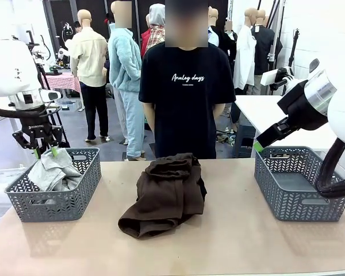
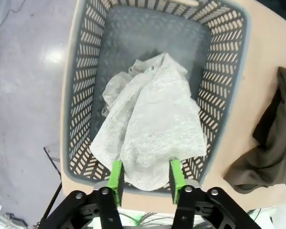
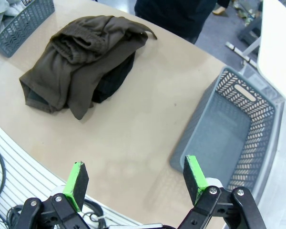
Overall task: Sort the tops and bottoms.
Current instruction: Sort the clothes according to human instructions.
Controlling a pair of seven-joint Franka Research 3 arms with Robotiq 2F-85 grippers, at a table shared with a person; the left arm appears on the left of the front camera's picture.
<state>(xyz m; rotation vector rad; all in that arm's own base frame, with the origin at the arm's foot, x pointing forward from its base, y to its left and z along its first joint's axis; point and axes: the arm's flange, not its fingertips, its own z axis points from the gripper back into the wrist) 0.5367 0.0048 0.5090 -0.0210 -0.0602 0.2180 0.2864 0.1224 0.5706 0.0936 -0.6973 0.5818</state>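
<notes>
The top, a light grey cloth point(image 1: 53, 170), lies bunched in the left basket point(image 1: 75, 194). From the left wrist, the grey cloth point(image 2: 155, 119) is inside the left basket point(image 2: 71, 95), its near end raised to the gripper's fingers. My left gripper point(image 2: 145, 164) hangs above the inside of the basket, its jaws apart, the cloth's edge loose between them. The front view has the left gripper point(image 1: 45, 150) over the basket's back. The bottoms, dark brown trousers point(image 1: 167, 192) on a black garment point(image 3: 112, 78), lie mid-table. My right gripper point(image 3: 134, 164) is wide open and holds nothing, up by the right basket point(image 1: 299, 195).
The right basket point(image 3: 257, 109) has nothing in it. A person in a black T-shirt point(image 1: 184, 86) stands at the far side of the table behind the pile. Bare tabletop point(image 1: 241, 230) lies between the pile and each basket.
</notes>
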